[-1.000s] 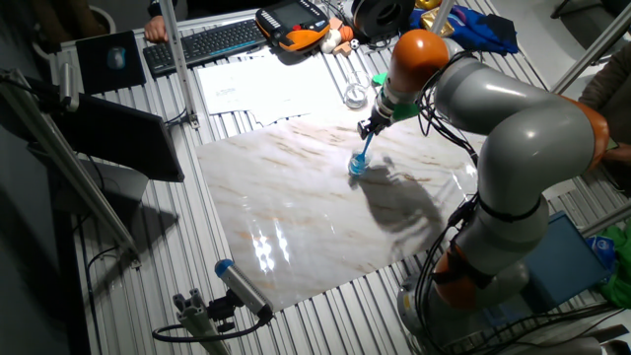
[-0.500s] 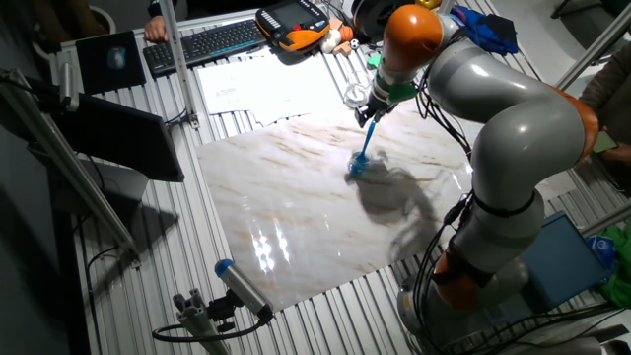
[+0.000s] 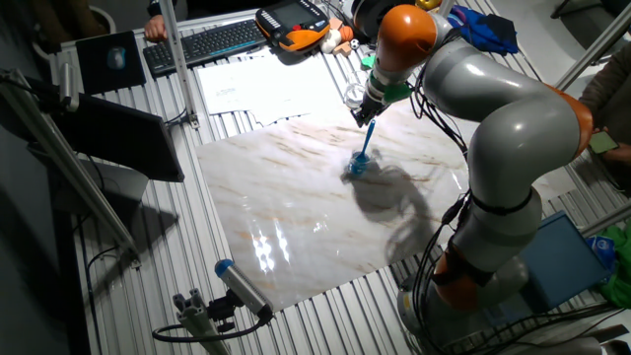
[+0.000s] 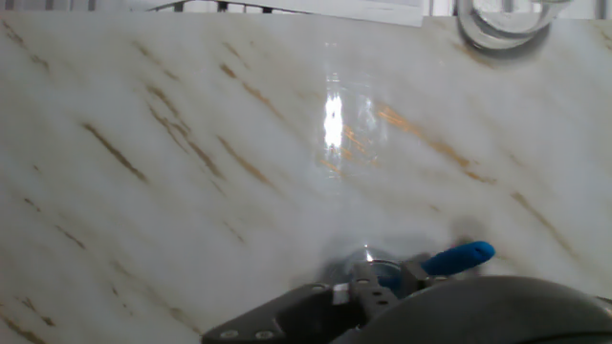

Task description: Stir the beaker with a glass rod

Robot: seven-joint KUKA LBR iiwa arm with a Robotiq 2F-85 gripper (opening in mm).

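My gripper (image 3: 368, 116) is closing on the top of the light blue glass rod (image 3: 365, 143). The rod slants down and to the left, and its lower end is in the tiny blue-tinted beaker (image 3: 356, 168), which stands on the marble board (image 3: 296, 217). In the hand view my gripper (image 4: 371, 287) sits at the bottom edge. Part of the rod (image 4: 459, 256) shows as a blurred blue bar to its right. The beaker's clear rim (image 4: 368, 260) shows faintly just above the fingers.
An untinted clear glass vessel (image 3: 355, 96) (image 4: 502, 24) stands just beyond the board's far edge. Papers (image 3: 246, 84), a keyboard (image 3: 207, 41) and an orange pendant (image 3: 293, 25) lie behind. A dark screen (image 3: 118, 138) is at the left, and a blue-tipped device (image 3: 242, 286) at the front.
My gripper has moved a little left and toward the back. The rod's lower end stays at the beaker, which has not visibly shifted.
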